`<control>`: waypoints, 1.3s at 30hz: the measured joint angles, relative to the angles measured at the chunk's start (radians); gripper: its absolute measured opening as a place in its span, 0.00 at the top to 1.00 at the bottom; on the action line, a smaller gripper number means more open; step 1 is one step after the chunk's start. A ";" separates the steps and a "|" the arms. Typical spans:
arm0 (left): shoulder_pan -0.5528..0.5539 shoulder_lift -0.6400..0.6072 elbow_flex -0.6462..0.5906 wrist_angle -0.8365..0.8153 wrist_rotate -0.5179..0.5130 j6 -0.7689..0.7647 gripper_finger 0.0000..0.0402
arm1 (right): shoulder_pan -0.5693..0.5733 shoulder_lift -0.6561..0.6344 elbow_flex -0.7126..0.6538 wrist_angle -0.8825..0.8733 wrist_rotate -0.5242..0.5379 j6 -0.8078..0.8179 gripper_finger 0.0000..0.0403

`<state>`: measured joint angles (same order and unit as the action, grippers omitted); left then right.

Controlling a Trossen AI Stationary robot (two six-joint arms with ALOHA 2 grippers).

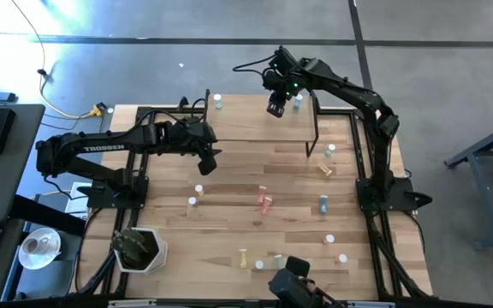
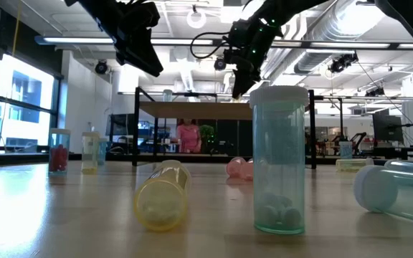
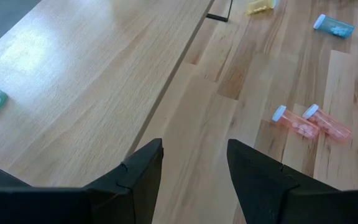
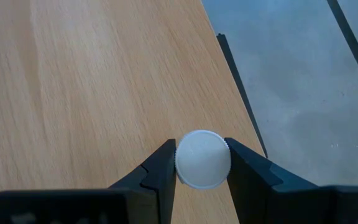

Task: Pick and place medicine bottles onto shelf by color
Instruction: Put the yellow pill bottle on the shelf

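Shelf (image 1: 246, 120) placement is the step in hand, by my reading: the right gripper (image 4: 202, 163) hangs over the far right part of the light-wood board, close to its edge, with its two fingers closed against the white cap (image 4: 202, 158) of a medicine bottle — the wrist view looks straight down on the round cap, so the bottle's long axis runs vertical, cap up, its body hidden beneath and its colour not visible from there. The risk sits at that edge: a release too near the rim, or from too high, could let the bottle tip and roll off the shelf onto the table (image 1: 255, 231) or the floor; a grip only on the cap could also let it swing before it lands. Another bottle (image 1: 218, 102) stands upright at the shelf's far left corner, and one more (image 1: 298, 103) stands just beside the right gripper, so a sideways drift might knock it. The left gripper (image 3: 194, 165) hovers over the front edge of the shelf's left part with its fingers parted and nothing between them — waiting, it seems. On the table beyond it two pink bottles (image 3: 311, 122) lie side by side on their sides, caps pointing the same way, with others scattered about
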<state>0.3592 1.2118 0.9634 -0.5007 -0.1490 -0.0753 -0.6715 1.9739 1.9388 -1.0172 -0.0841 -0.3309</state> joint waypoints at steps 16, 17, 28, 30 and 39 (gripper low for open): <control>0.000 0.000 0.000 0.000 0.000 0.000 0.57 | 0.003 0.001 0.000 -0.004 0.002 0.010 0.73; 0.000 0.000 0.000 0.000 0.000 0.000 0.57 | 0.004 0.001 0.000 -0.004 0.004 0.009 0.73; 0.000 0.000 0.000 0.000 0.000 0.000 0.57 | 0.006 0.001 -0.001 -0.006 0.004 0.009 0.73; 0.000 0.000 0.000 0.000 0.000 0.000 0.57 | 0.006 0.001 -0.001 -0.007 0.004 0.013 0.73; 0.000 0.000 0.000 0.000 0.000 0.000 0.57 | 0.018 0.005 -0.005 -0.030 0.039 0.010 0.66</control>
<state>0.3595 1.2119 0.9631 -0.5006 -0.1486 -0.0753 -0.6534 1.9793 1.9337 -1.0472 -0.0448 -0.3210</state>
